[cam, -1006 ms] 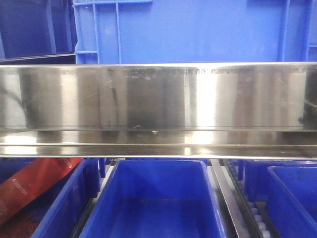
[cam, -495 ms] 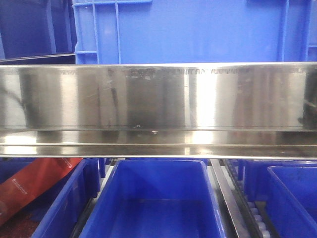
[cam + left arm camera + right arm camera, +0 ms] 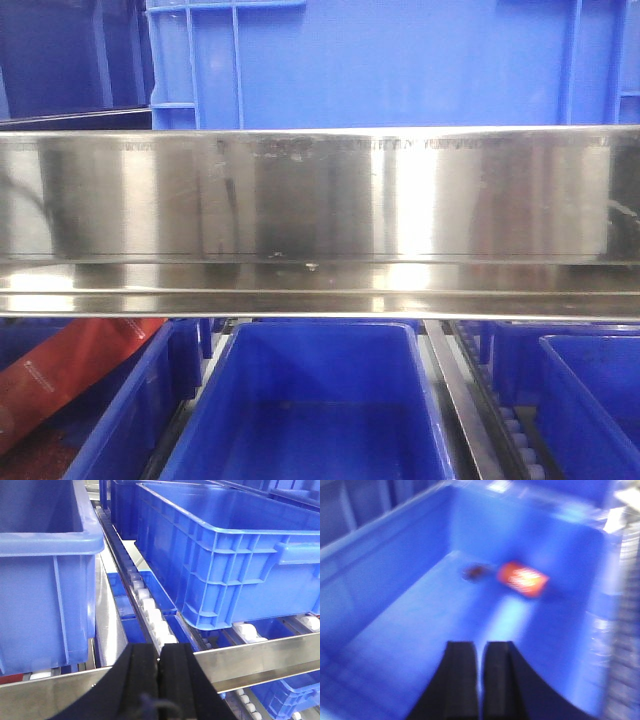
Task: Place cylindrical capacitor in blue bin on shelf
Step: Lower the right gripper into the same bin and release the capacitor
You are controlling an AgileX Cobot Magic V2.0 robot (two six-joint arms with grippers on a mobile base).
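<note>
The shelf [image 3: 320, 220] fills the front view with its shiny steel rail, blue bins above and below it. Over the rail, the left gripper [image 3: 160, 665] has its black fingers pressed together, nothing between them. The right gripper [image 3: 480, 670] hangs above a blue bin [image 3: 380, 580], fingers nearly touching and empty. An orange cylindrical capacitor [image 3: 522, 578] lies on that bin's floor near the far wall, beside a small dark object [image 3: 473, 572] too blurred to identify.
</note>
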